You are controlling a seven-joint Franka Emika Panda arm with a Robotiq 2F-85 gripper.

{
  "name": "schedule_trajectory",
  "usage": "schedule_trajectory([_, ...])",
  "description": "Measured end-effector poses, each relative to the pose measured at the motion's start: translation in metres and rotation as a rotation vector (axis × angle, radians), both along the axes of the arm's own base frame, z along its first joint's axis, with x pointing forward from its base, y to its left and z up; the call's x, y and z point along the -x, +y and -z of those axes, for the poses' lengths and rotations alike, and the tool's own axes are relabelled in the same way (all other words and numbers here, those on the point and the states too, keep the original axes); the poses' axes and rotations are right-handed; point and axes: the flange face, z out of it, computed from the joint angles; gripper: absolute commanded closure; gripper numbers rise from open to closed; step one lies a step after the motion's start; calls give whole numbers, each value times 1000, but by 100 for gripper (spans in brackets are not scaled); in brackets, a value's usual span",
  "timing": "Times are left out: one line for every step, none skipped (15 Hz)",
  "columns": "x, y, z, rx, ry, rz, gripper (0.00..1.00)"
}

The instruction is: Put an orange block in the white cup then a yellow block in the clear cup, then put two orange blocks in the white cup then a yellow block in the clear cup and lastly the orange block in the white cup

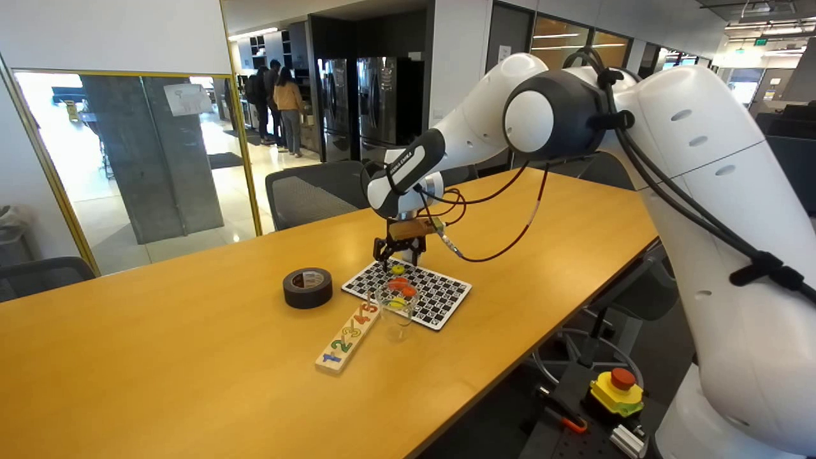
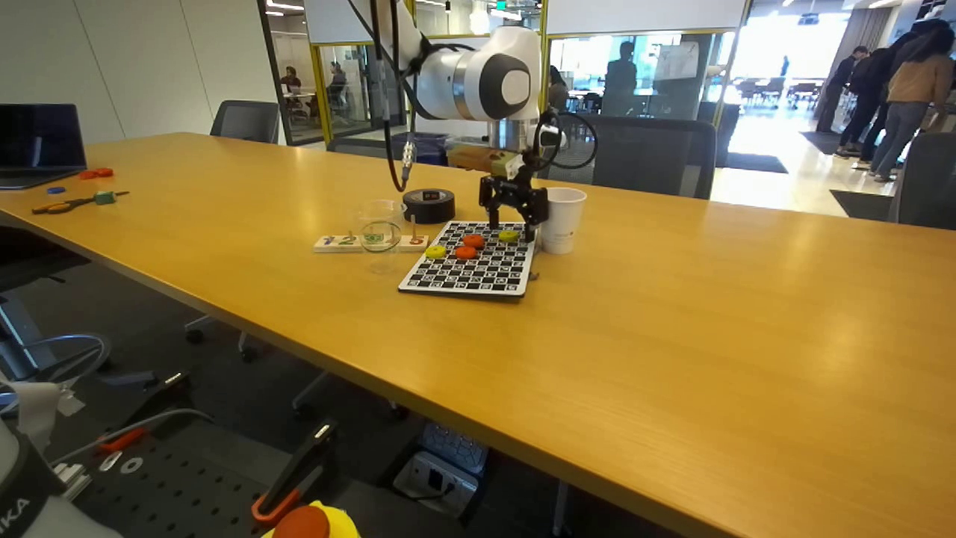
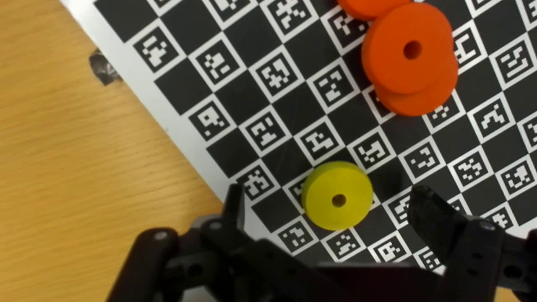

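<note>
Weight of the yellow block [image 3: 337, 188] should be small, I judge, and its body stiff, perhaps of wood or hard plastic; so it is hardly fragile and can bear a firm squeeze. Its side looks smooth, therefore it may slip or turn if only the very tips touch it. Good place for holding is the round side wall, low and across the full width, with the hole in the middle between both fingers. The pincer [image 3: 327, 191] is spread wide and pinches nothing; in the wrist view this block appears between its fingers, but how high they are above it I cannot tell. With the orange blocks [image 3: 394, 63] more care is needed: one seems to rest on another, not centred, so a finger could push the lower one.

As for the look, these are thick round discs with a small hole in the top. The yellow is a little greenish, the orange almost red. They lie on the checkered board [image 3: 180, 136], with a second yellow block [image 2: 435, 252] at the edge toward the clear cup [image 2: 380, 235]. The white cup [image 2: 563, 220] stands upright on the counter [image 2: 709, 299], just beside the board.
</note>
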Motion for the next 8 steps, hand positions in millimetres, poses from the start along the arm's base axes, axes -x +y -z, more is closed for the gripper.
schedule_trajectory([0, 0, 1, -1, 2, 1, 0])
schedule_trajectory([1, 0, 2, -1, 5, 2, 0])
schedule_trajectory([1, 0, 2, -2, 7, 3, 0])
schedule_trajectory([1, 0, 3, -2, 9, 3, 0])
schedule_trajectory([1, 1, 3, -2, 10, 3, 25])
schedule_trajectory([1, 1, 3, -2, 10, 3, 26])
schedule_trajectory([1, 1, 3, -2, 10, 3, 35])
schedule_trajectory([1, 1, 3, -2, 10, 3, 42])
